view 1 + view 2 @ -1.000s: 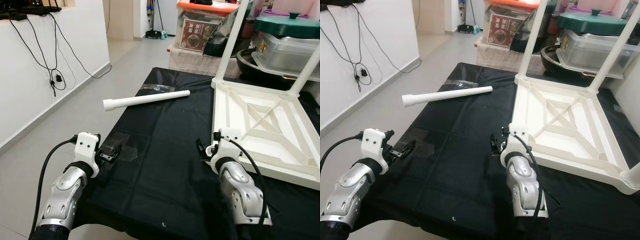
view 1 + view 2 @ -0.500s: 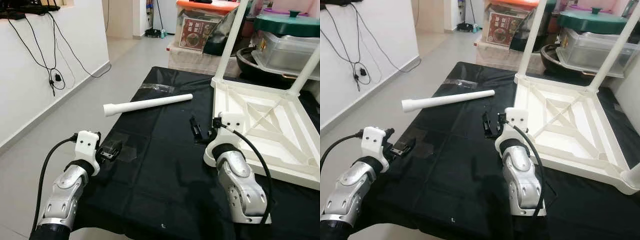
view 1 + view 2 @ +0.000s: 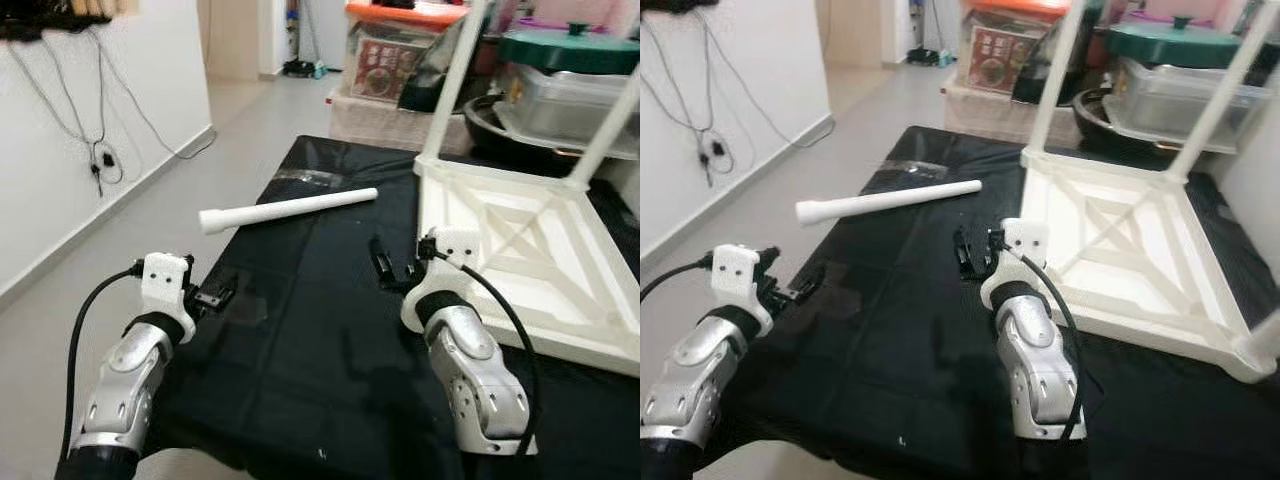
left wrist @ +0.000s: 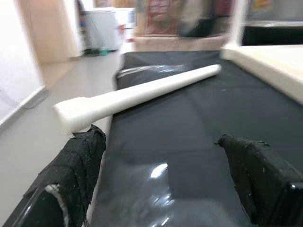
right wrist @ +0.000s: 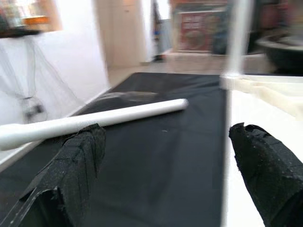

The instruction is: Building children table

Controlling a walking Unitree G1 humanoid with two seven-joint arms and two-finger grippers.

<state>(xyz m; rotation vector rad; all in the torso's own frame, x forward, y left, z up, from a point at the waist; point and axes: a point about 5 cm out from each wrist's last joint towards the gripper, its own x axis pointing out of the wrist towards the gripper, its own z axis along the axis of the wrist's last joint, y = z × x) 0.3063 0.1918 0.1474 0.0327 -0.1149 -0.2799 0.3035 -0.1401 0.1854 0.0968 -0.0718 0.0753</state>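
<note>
A: Where was the leg [image 3: 288, 207]?
B: Loose on the black cloth [image 3: 300, 330], ahead of both arms; its long axis ran crosswise, flared end over the cloth's left edge, narrow end toward the frame [image 3: 520, 250].

A: And the frame?
B: Upside down on the right of the cloth, two legs already upright at its far corners.

A: The tools?
B: The right tool [image 3: 385, 268] hovered above the cloth beside the frame's near-left corner, fingers spread wide, holding nothing; the left tool [image 3: 217, 295] sat low by the cloth's left edge, also parted and empty.

A: Which was nearer?
B: The left, I judged; it lay closer to the leg's flared end; the right pointed toward the narrow end.
</note>
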